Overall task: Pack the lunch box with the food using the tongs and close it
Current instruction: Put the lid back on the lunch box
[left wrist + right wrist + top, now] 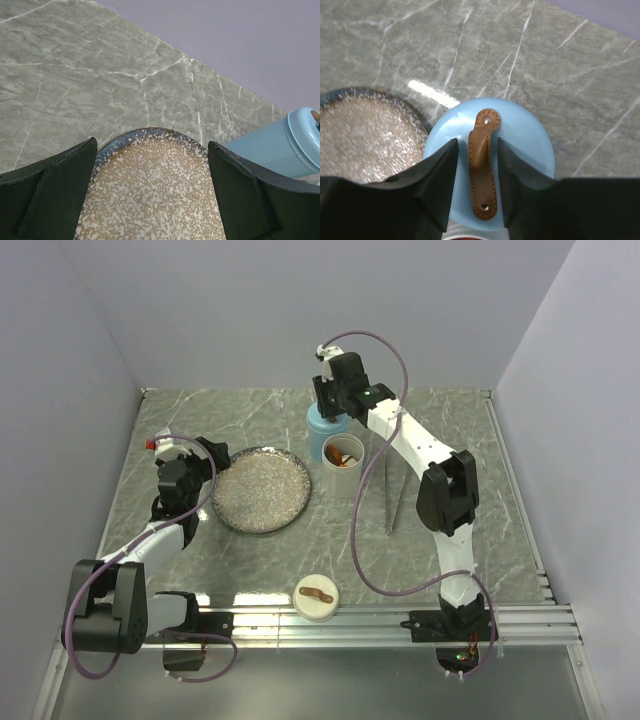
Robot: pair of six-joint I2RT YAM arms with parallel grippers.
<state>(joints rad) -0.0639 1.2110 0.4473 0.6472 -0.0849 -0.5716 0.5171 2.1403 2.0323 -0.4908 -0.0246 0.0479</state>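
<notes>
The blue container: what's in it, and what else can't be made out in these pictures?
- Blue container, contents: right wrist view, its lid covers them.
- White cup, contents: top view, too small; only orange-brown bits show.
- Plate, near part: left wrist view, cut off by the bottom edge and the black fingers.
- Tongs, tips: top view, too thin and small.

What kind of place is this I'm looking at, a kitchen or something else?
Probably a robot test cell, not a kitchen: plain pale lilac walls box in a grey marble-look tabletop, and two white-and-black robot arms stand on a silver metal rail.
</notes>
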